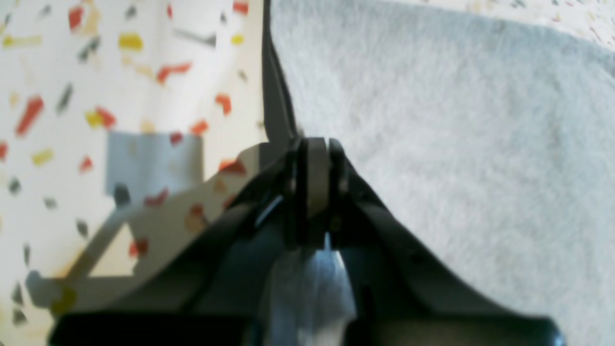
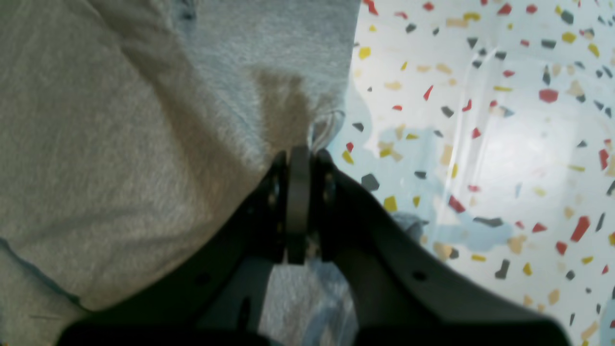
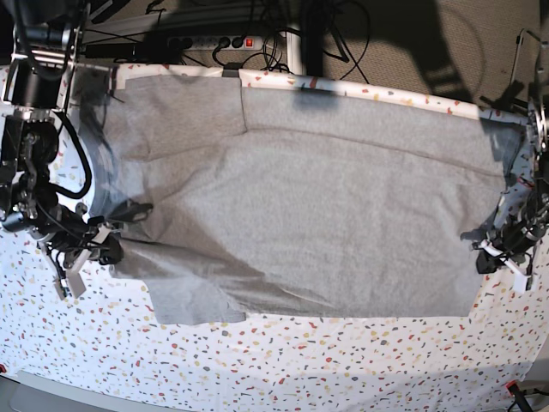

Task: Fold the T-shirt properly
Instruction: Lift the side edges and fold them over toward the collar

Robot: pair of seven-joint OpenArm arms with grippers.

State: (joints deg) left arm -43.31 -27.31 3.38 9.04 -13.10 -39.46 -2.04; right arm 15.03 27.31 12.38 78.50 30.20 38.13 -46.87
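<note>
In the left wrist view, the left gripper (image 1: 314, 144) is seen with its jaws pressed together, pinching the edge of the T-shirt (image 1: 456, 144); the grey cloth fills the right of the view, and the tabletop (image 1: 96, 96), white with coloured specks, is seen on the left. In the right wrist view, the right gripper (image 2: 299, 154) is likewise clamped tight on a hem of the T-shirt (image 2: 120, 144), which is spread to the left, with the tabletop (image 2: 480, 144) to the right. In the base view, the T-shirt (image 3: 300, 206) is laid plain side up across the tabletop (image 3: 300, 369), the right gripper (image 3: 103, 245) being held at its left edge and the left gripper (image 3: 497, 253) at its right edge.
</note>
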